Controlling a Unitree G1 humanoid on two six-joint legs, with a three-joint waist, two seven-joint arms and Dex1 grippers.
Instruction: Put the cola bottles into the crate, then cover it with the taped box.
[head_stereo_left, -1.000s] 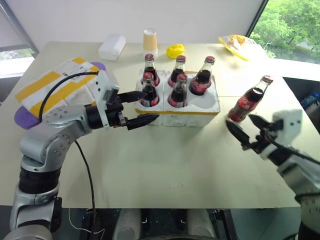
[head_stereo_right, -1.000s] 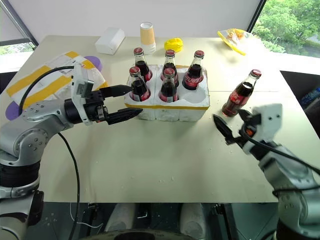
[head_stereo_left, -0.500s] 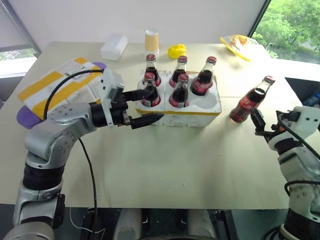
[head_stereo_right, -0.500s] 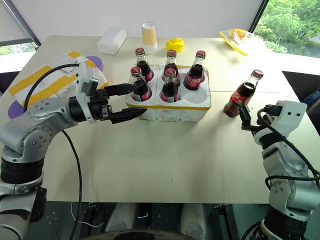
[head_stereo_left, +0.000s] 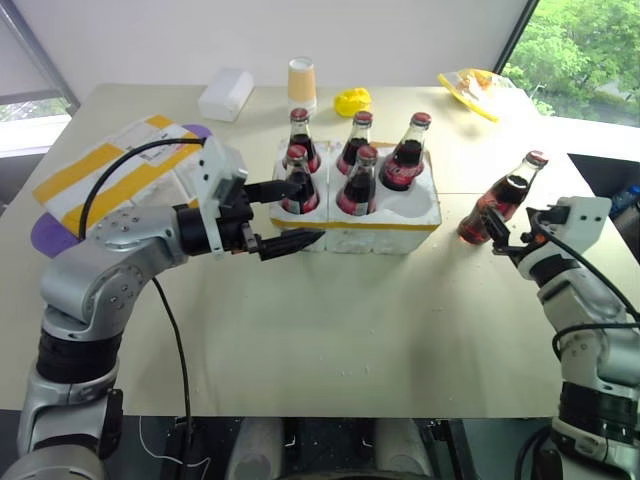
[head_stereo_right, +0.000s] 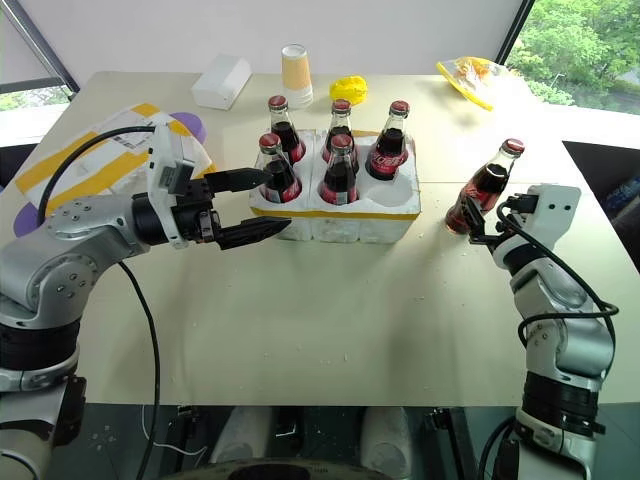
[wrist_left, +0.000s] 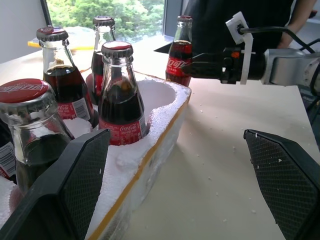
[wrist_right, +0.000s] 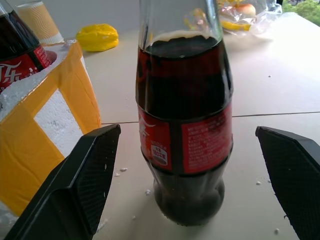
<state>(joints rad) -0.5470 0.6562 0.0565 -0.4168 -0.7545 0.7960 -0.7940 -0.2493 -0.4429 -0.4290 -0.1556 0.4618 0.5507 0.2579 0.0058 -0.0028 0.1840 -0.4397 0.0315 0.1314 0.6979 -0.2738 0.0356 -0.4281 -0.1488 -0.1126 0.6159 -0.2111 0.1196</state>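
Observation:
The crate (head_stereo_left: 378, 238), a white foam block with a yellow band, holds five cola bottles (head_stereo_left: 358, 185) in its wells; the front right well (head_stereo_left: 412, 205) is empty. A sixth cola bottle (head_stereo_left: 500, 200) stands on the table to the right of the crate. My right gripper (head_stereo_left: 505, 238) is open, level, with its fingers (wrist_right: 85, 180) spread on either side of that bottle's lower part and apart from the glass. My left gripper (head_stereo_left: 300, 212) is open at the crate's front left corner, holding nothing. The taped box (head_stereo_left: 110, 175) lies at the far left behind my left arm.
A small plain white box (head_stereo_left: 224, 94), a paper cup (head_stereo_left: 301, 80), a yellow lump (head_stereo_left: 351, 100) and a plastic bag of food (head_stereo_left: 470, 88) sit along the table's far side. A purple mat (head_stereo_left: 45, 232) lies under the taped box. A person in dark clothes (wrist_left: 235, 20) stands beyond the table.
My right gripper has moved forward up to the loose bottle, so its open fingers now flank it. The left arm and the bottles have kept still.

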